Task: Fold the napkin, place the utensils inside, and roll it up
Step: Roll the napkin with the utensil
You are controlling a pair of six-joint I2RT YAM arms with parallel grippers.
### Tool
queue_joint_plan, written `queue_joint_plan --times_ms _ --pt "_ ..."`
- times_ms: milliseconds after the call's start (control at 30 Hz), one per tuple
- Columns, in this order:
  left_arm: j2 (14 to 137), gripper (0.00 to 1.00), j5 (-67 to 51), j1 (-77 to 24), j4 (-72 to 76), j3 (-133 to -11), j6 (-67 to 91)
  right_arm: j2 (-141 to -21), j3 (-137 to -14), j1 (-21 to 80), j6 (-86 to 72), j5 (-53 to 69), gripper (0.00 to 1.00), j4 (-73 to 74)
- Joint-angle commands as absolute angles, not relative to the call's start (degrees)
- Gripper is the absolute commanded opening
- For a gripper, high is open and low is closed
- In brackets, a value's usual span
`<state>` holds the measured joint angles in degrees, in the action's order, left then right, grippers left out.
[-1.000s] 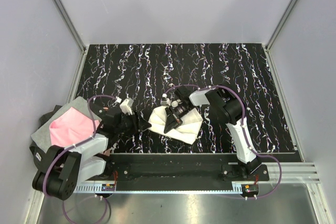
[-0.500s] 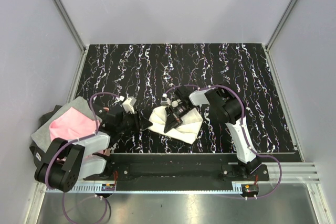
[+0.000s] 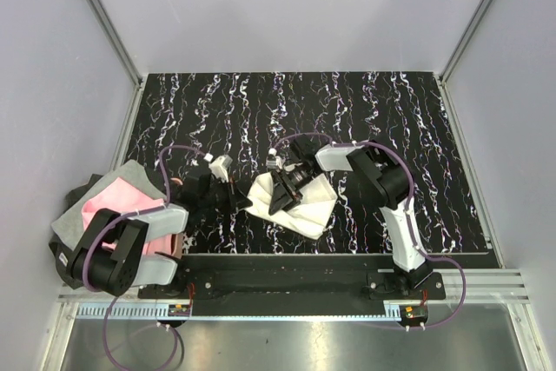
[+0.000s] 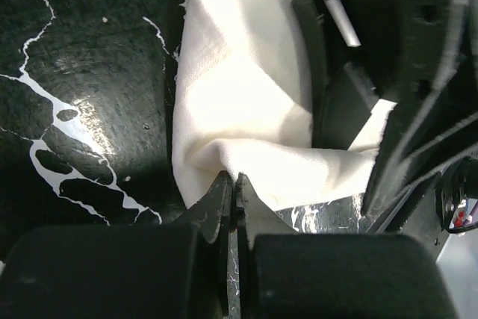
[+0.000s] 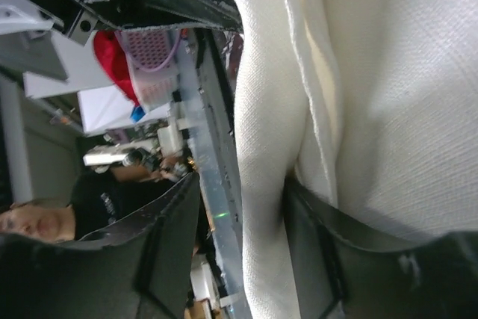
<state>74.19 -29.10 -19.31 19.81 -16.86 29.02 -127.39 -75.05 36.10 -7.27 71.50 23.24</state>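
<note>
The cream napkin lies bunched in folds on the black marbled table, near the front edge. My left gripper is at its left edge. In the left wrist view the jaws are pressed together, shut on the rim of the napkin. My right gripper reaches down onto the napkin from the right, its black body close beside the left one. In the right wrist view its fingers stand apart, open, with a raised fold of napkin between them, lying against the right finger. The utensils are hidden.
A pink and grey cloth lies at the table's left edge, beside the left arm's base. The black mounting rail runs along the near edge just below the napkin. Pale walls close in the marbled table on three sides.
My left gripper moved right to the napkin's left edge and shut on it. My right gripper's fingers opened, letting go of the fold.
</note>
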Motion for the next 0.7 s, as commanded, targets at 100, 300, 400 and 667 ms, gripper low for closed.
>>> queue_joint_plan --times_ms 100,300,400,667 --pt "78.4 0.0 -27.24 -19.42 11.52 -22.85 29.53 -114.45 -74.37 35.68 -6.68 49.94 0.68 24.52" --pt "79.89 0.0 -28.04 -19.42 9.15 -25.57 30.67 -98.64 -66.82 36.03 -6.59 32.63 0.77 24.35" --pt "81.12 0.0 -27.95 -19.42 6.42 -27.77 30.85 -90.72 -61.38 39.1 -5.89 22.0 0.79 24.43" --pt "83.93 0.0 -28.92 -19.42 1.67 -31.64 31.99 -80.78 -53.09 51.66 -13.09 4.05 0.79 26.19"
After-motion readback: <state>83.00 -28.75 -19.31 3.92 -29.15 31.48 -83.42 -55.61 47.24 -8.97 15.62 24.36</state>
